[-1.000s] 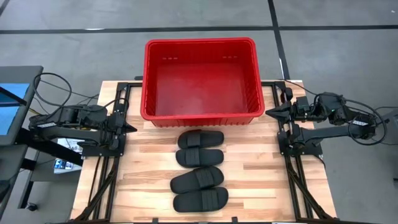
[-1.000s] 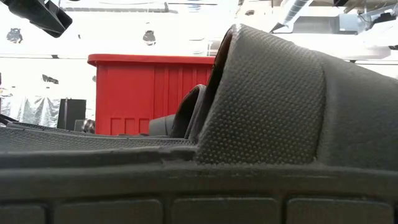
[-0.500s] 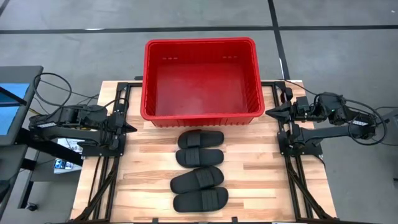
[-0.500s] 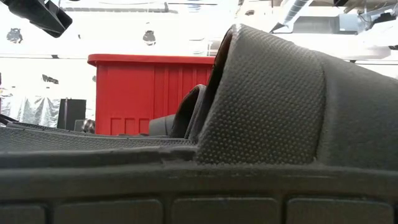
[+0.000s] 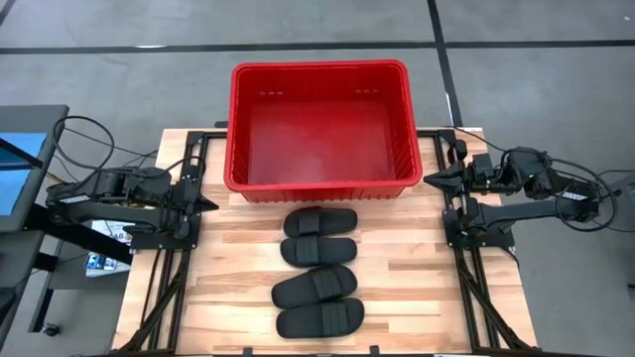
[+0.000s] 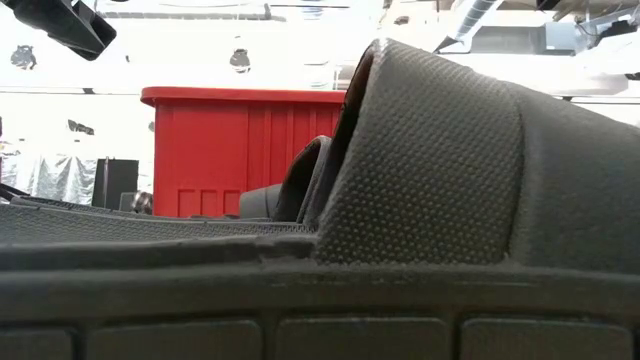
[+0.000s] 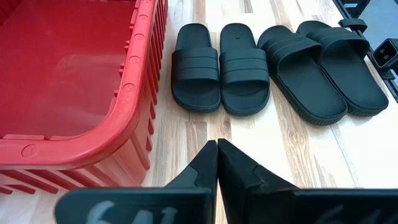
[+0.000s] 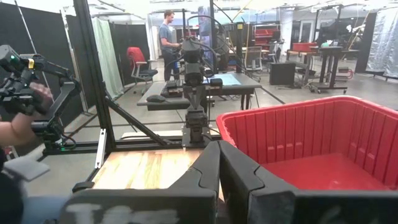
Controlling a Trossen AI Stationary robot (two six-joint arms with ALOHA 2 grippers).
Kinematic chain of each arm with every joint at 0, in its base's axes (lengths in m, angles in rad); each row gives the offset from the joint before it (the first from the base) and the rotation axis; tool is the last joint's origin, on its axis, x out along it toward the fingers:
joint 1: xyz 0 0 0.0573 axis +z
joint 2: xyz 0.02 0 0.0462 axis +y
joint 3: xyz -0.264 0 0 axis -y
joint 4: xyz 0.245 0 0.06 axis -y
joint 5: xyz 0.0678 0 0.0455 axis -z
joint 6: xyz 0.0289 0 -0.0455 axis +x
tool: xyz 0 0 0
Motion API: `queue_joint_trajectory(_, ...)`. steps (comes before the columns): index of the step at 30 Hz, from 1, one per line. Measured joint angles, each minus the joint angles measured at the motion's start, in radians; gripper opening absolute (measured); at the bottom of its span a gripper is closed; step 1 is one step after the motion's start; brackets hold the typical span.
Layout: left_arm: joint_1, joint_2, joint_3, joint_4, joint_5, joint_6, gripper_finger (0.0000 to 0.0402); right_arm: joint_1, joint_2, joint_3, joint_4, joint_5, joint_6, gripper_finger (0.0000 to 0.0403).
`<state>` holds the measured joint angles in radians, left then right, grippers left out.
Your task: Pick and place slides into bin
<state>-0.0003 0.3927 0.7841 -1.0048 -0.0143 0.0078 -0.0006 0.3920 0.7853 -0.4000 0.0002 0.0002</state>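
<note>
Four black slides lie flat on their soles in a row on the wooden table, near the middle: two (image 5: 319,221) (image 5: 317,248) closer to the red bin (image 5: 319,124), two (image 5: 315,286) (image 5: 319,319) toward the near edge. They also show in the left wrist view (image 7: 196,73) (image 7: 244,74) (image 7: 301,68) (image 7: 347,65). The bin stands at the table's far side. My left gripper (image 5: 211,205) is shut and empty at the table's left edge. My right gripper (image 5: 429,179) is shut and empty at the right edge, beside the bin.
The nearest slide (image 6: 430,170) fills the low view, with the bin (image 6: 240,150) behind it. Black frame rails (image 5: 174,268) (image 5: 476,278) run along both table sides. People show in the room beyond the table (image 8: 166,31) (image 8: 18,118).
</note>
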Motion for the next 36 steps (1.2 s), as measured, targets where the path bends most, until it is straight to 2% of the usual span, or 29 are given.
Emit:
queue_joint_trajectory(10, 0.0, 0.0, 0.0, 0.002, -0.03, 0.013, 0.0, 0.0, 0.0, 0.0, 0.0, 0.0, 0.0, 0.0)
queue_joint_trajectory(13, 0.0, 0.0, -0.005, 0.059, -0.067, 0.016, 0.0, 0.0, 0.0, 0.0, 0.0, 0.0, 0.0, 0.0)
queue_joint_trajectory(17, 0.0, 0.003, -0.031, 0.201, -0.119, -0.026, 0.0, 0.0, 0.0, 0.0, 0.0, 0.0, 0.0, 0.0)
queue_joint_trajectory(21, 0.0, 0.021, -0.051, 0.398, -0.129, -0.139, 0.0, 0.0, 0.0, 0.0, 0.0, 0.0, 0.0, 0.0)
queue_joint_trajectory(25, 0.0, 0.068, -0.051, 0.636, -0.09, -0.24, 0.0, 0.0, 0.0, 0.0, 0.0, 0.0, 0.0, 0.0)
queue_joint_trajectory(29, -0.008, 0.122, -0.051, 0.863, 0.002, -0.295, 0.0, 0.0, 0.0, 0.0, 0.0, 0.0, 0.0, 0.0)
queue_joint_trajectory(33, -0.062, 0.181, -0.051, 0.952, 0.054, -0.259, 0.0, 0.0, 0.0, 0.0, 0.0, 0.0, 0.0, 0.0)
queue_joint_trajectory(36, -0.132, 0.218, -0.051, 0.933, 0.002, -0.192, 0.0, 0.0, 0.0, 0.0, 0.0, 0.0, 0.0, 0.0)
